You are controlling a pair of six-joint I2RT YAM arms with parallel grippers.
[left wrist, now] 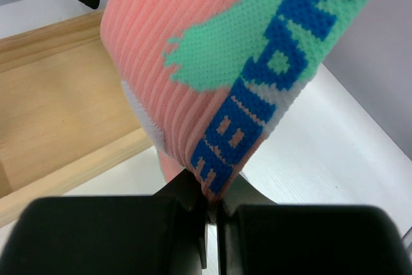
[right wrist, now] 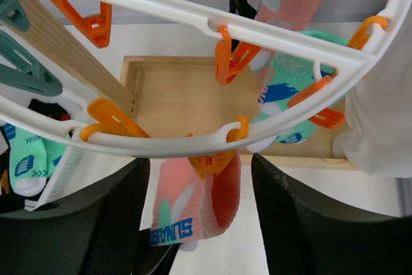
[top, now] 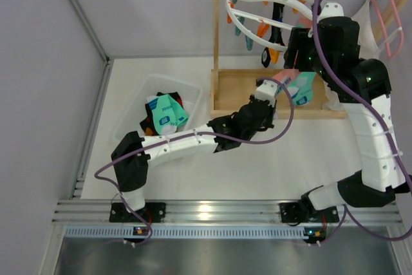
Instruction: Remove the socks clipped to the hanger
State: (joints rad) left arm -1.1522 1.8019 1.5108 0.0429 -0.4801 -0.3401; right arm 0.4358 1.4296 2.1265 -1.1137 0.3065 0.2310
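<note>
Left gripper point(left wrist: 211, 214) pinches the hem of the pink sock point(left wrist: 174, 62), beside the wooden base point(left wrist: 51, 114). Right gripper point(right wrist: 199, 188) has its fingers spread wide, either side of the orange clip point(right wrist: 209, 162) holding that sock under the white hanger point(right wrist: 193, 17) ring. Teal socks point(top: 166, 113) lie in the clear bin point(top: 193, 91), left of the rack.

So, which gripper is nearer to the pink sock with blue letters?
Left. The left gripper is shut on the pink sock; the right gripper is open by its orange clip.

A bin point(top: 187, 85) holding socks point(top: 166, 114) sits left of the stand point(top: 235, 88). The hanger point(top: 235, 20) hangs above the stand's base
</note>
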